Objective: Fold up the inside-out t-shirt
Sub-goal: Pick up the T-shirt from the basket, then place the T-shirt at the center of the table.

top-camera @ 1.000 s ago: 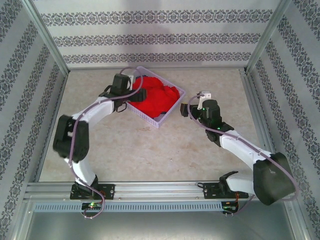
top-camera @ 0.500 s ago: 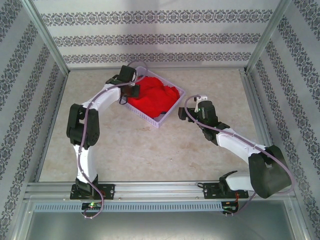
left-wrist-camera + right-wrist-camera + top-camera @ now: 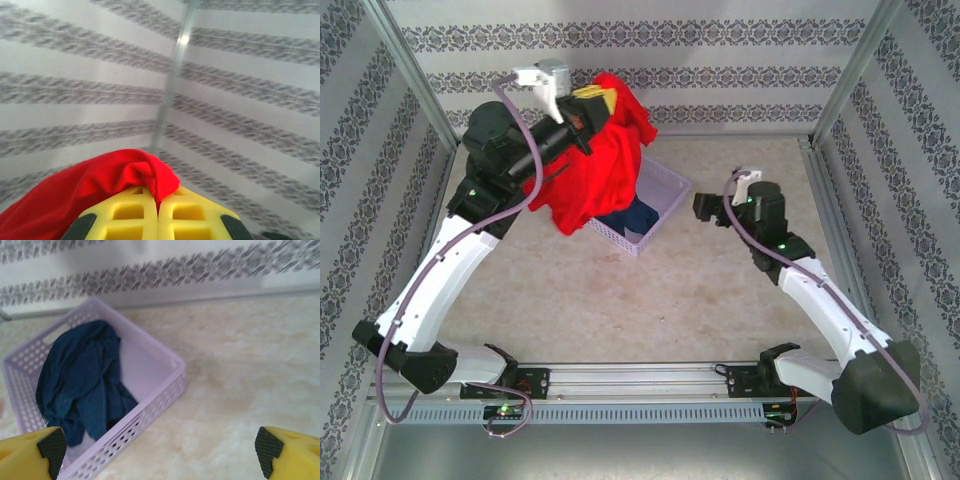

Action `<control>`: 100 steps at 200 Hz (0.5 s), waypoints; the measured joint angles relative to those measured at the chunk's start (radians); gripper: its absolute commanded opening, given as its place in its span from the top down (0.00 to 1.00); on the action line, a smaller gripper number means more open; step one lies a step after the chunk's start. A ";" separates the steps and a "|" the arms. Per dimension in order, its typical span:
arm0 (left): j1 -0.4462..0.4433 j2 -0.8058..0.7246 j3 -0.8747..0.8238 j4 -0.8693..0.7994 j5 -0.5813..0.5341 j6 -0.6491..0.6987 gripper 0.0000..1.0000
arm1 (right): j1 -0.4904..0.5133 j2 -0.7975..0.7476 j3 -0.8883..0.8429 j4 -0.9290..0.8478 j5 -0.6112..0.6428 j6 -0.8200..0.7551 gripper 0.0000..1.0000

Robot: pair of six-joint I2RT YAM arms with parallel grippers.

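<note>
Left gripper (image 3: 594, 99) just pinched the red t-shirt (image 3: 588, 175) and hoisted it out of the lavender basket (image 3: 666, 196); right gripper (image 3: 705, 209) spread wide, idle, so laying flat looks next.

The t-shirt (image 3: 595, 165) hangs over the basket's (image 3: 666, 194) 10 o'clock side. Another garment (image 3: 85, 375) lies in the basket, and the right gripper (image 3: 702, 208) sits at its 3 o'clock.

Mid-table: lavender basket (image 3: 668, 192) with navy garment (image 3: 82, 382) inside blocks low passes.
Over basket: red t-shirt (image 3: 588, 175) hangs from left gripper (image 3: 595, 98), curtaining basket's left half.
Free: table (image 3: 620, 300) bare in front of and right of basket.
</note>
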 measured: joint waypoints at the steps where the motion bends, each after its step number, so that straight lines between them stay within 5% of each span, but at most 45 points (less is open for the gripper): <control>1: -0.005 0.005 0.005 0.000 0.005 0.000 1.00 | -0.002 -0.002 0.003 -0.004 0.000 0.000 0.02; 49: -0.164 0.213 0.198 -0.124 0.069 0.020 1.00 | -0.220 -0.093 0.125 -0.238 -0.012 -0.016 0.02; 100: -0.246 0.255 0.196 -0.177 0.098 0.019 0.95 | -0.280 -0.103 0.209 -0.397 0.010 -0.023 0.02</control>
